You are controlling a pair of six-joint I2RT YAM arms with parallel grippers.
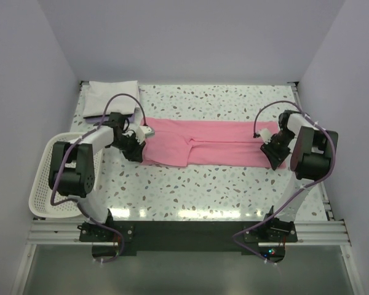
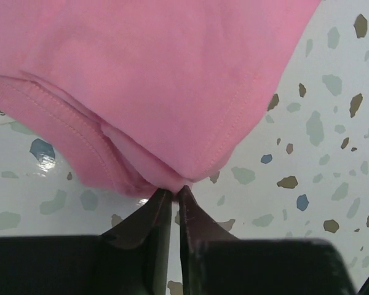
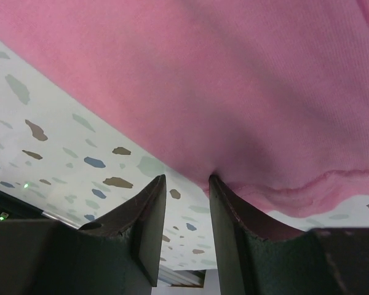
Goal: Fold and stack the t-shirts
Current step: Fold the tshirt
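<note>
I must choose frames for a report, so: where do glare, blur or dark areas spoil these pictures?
Top external view: even, sharp, with glare streaks along the near edge of the table. Left wrist view: pink t-shirt stitching sharp, one glare spot on the table, left pincer dark. Right wrist view: the t-shirt close and soft, right pincer shadowed.

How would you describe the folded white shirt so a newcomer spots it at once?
On the speckled table, look to the far left corner. A white t-shirt lies there. Unlike the pink t-shirt stretched across the middle, it is a pale folded rectangle.
</note>
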